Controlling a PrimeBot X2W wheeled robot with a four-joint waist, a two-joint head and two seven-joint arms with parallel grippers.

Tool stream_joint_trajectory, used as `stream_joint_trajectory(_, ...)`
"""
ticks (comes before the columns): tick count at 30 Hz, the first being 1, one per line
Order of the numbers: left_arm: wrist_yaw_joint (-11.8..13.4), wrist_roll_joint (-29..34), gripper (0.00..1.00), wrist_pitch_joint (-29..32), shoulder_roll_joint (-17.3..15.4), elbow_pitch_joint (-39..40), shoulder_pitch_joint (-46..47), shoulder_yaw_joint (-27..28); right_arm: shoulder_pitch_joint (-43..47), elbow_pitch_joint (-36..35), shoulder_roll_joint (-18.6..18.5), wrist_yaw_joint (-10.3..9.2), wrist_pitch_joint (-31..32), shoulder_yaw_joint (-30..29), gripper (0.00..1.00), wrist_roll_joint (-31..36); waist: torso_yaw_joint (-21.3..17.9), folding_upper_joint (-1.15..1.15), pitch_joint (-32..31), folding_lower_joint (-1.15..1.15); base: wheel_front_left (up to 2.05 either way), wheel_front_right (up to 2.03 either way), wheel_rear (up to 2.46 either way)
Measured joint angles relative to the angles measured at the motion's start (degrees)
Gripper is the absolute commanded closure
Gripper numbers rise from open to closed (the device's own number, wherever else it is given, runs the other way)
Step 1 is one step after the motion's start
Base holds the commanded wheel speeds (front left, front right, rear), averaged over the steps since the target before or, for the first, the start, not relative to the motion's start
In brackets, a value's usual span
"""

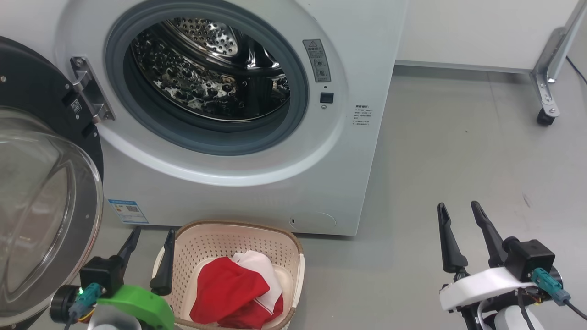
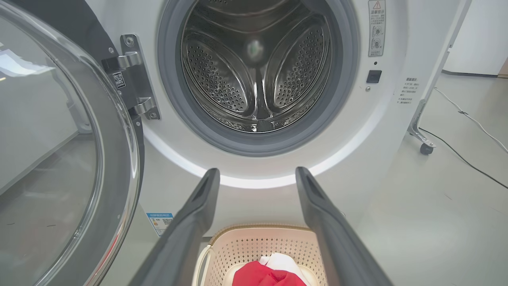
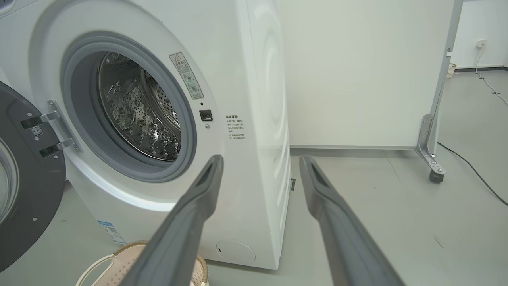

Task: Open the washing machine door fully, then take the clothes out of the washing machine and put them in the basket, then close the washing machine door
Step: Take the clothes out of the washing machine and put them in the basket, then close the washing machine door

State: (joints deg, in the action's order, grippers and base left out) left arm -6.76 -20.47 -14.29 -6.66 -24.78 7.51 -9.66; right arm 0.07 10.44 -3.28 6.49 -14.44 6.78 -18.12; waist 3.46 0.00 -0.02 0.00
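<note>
Clothes [image 1: 229, 288] are sitting in the basket [image 1: 215, 243], a red heap with a white panel showing on top. The basket is parked on the floor right in front of the washing machine [image 1: 357, 68], just below the opening, so anything pulled out only needs a short drop.

Closest to me are the two claws. The left gripper [image 1: 153, 231] hangs just beside the basket's left rim, fingers spread apart and holding nothing. The right gripper [image 1: 458, 206] is well off to the right over bare floor, also spread wide and empty (looks like it's just keeping out of the way).

Next back, the washing machine door [image 1: 46, 91] is swung out on the left on its hinge [image 1: 89, 89], with the glass bowl facing the room, which leaves the whole mouth free. Past the grey gasket [image 1: 298, 91], the drum [image 1: 206, 73] looks empty to me. It's just shiny perforated steel, no fabric I can spot.

So my guess is the unloading is done and what's left is shutting the door. The left claw is the nearer one for that. Way at the back there's a white partition [image 1: 481, 32] standing on a castor [image 1: 545, 117].
</note>
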Motion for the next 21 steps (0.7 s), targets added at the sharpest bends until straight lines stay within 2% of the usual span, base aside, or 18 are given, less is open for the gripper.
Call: stream_joint_trajectory(21, 0.09, 2.43, 0.00, 0.00, 1.20, 9.07, -5.59, 1.65, 2.47, -0.91, 0.18, 0.00, 0.00, -1.21, 0.00, 0.00, -1.95, 0.00, -0.73, 0.00, 0.00, 0.00, 0.00)
